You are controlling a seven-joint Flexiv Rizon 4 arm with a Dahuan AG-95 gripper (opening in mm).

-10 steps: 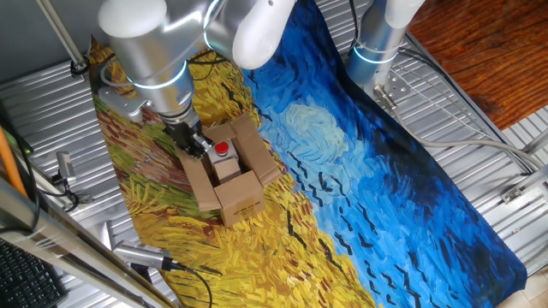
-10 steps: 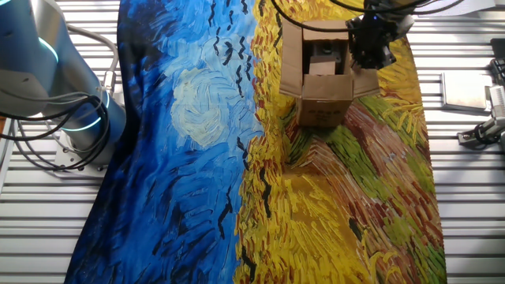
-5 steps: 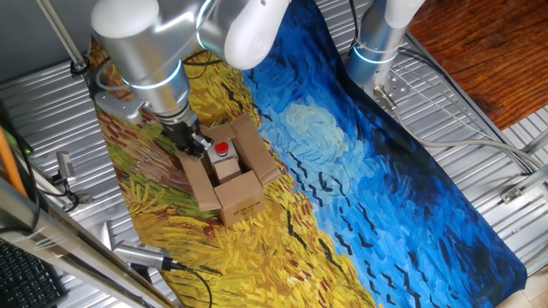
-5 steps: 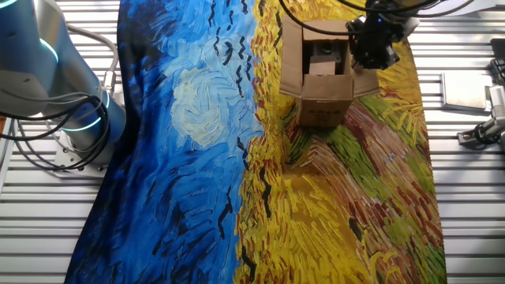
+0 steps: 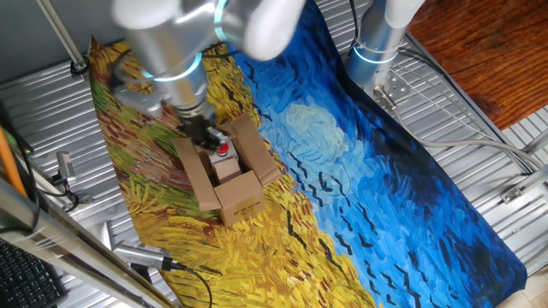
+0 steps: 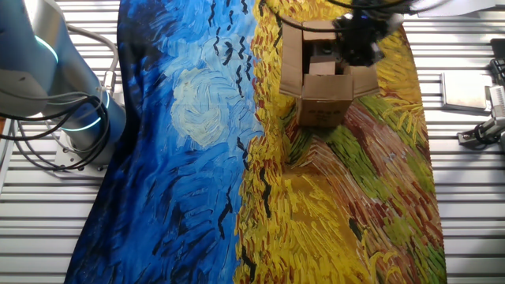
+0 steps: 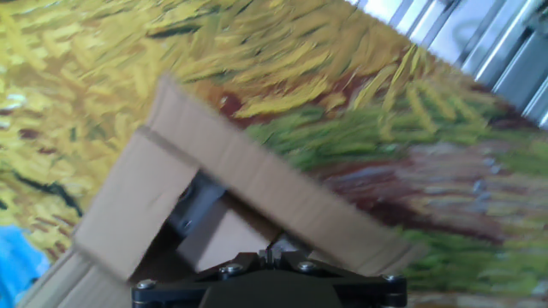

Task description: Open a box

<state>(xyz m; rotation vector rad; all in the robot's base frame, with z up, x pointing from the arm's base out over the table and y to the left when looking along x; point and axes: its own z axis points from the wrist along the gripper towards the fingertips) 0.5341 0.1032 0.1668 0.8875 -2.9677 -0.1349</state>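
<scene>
The small brown cardboard box (image 5: 229,178) stands on the yellow part of the painted cloth, its four flaps folded outward. Inside, the beige unit shows its red button (image 5: 224,151). The box also shows in the other fixed view (image 6: 319,75) and fills the lower left part of the hand view (image 7: 231,180), where a long side flap runs diagonally and an end flap lies to its left. My gripper (image 5: 205,134) hangs over the box's far end, just above the open top (image 6: 357,46). In the hand view its fingertips (image 7: 267,251) are pressed together with nothing seen between them.
The blue and yellow painted cloth (image 5: 360,171) covers the ribbed metal table. A second robot's base (image 5: 377,43) stands at the far edge (image 6: 71,102). Metal tools (image 5: 141,255) lie near the left front edge, and a clamp (image 6: 481,130) lies right of the cloth.
My gripper has moved slightly further over the box's far end. The box and its flaps have stayed as they were.
</scene>
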